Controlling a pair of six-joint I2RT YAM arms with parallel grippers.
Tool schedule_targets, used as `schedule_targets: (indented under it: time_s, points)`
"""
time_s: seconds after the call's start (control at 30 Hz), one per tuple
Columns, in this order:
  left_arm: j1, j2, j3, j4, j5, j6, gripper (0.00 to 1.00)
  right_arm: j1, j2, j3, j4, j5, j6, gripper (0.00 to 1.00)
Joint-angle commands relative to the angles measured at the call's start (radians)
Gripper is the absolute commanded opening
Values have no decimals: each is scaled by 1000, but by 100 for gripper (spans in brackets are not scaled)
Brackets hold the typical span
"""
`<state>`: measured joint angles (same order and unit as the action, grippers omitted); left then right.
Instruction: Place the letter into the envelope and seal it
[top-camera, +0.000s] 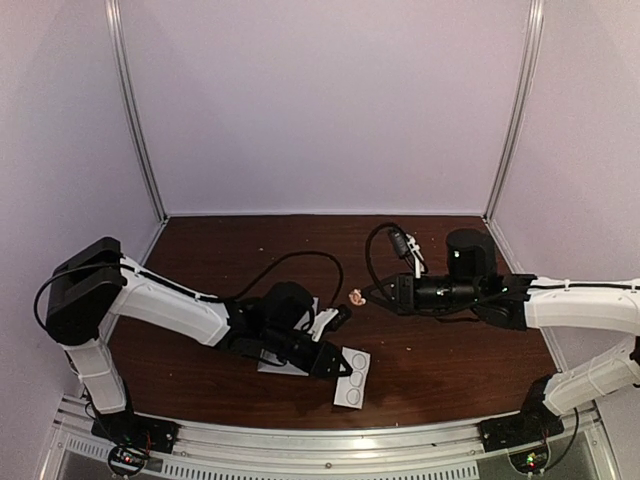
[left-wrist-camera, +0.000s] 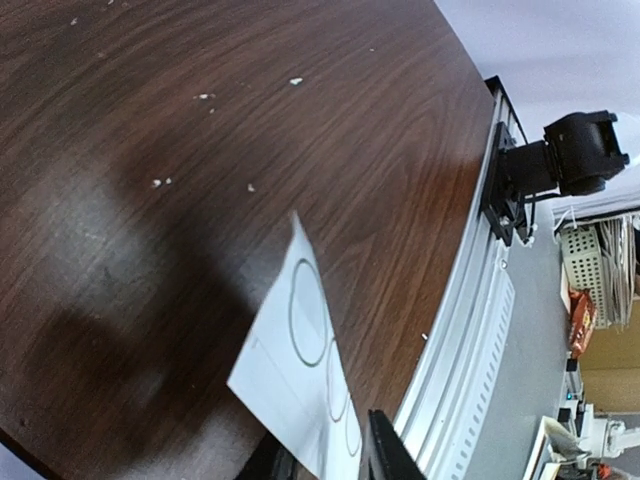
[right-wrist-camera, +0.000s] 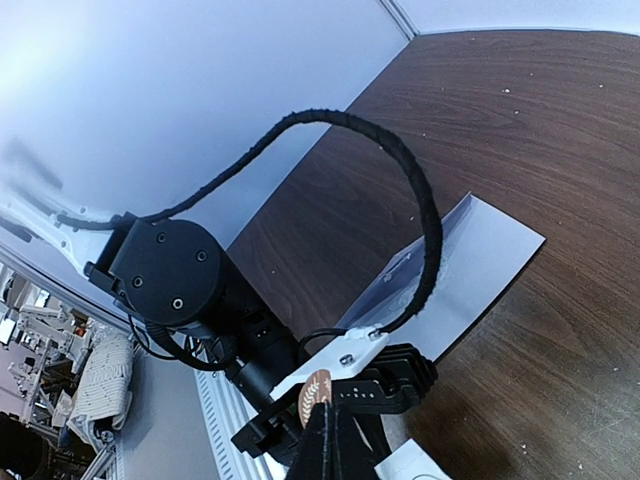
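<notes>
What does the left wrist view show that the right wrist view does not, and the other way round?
Only left wrist: the printed circles on the white sticker strip, by the left gripper. Only right wrist: the envelope, lying flat, and a small brown round sticker at the tip of the shut right gripper. Both: the dark wooden table.
</notes>
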<state>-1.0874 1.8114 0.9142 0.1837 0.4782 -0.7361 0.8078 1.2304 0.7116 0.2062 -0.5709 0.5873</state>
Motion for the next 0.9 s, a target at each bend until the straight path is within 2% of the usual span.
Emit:
schedule_targets:
  time_s: [0.0, 0.07, 0.13, 0.23, 0.33, 0.43, 0.63, 0.77, 0.87]
  points:
    - [-2, -66, 31, -61, -100, 40, 36, 3, -33, -18, 20, 57, 12, 0]
    - [-3, -134, 20, -83, -155, 55, 50, 2, -37, -20, 18, 72, 14, 0]
    - [-2, -206, 16, -131, -214, 75, 58, 0, -44, -23, 15, 90, 16, 0]
    - [0, -318, 12, -237, -318, 98, 63, -4, -53, -24, 8, 127, 15, 0]
    - [12, -418, -4, -338, -429, 106, 63, -4, -57, -13, -29, 191, 8, 0]
    - [67, -500, -58, -405, -515, 73, 56, 0, -49, 1, -68, 232, -6, 0]
    - [271, -603, -230, -411, -448, -1, 37, 38, 4, 23, -89, 247, -9, 0]
    - [334, -624, -301, -380, -448, 9, 31, 67, 43, 28, -56, 258, 10, 0]
    - [374, -599, -343, -331, -428, 29, 22, 90, 80, 30, -17, 258, 21, 0]
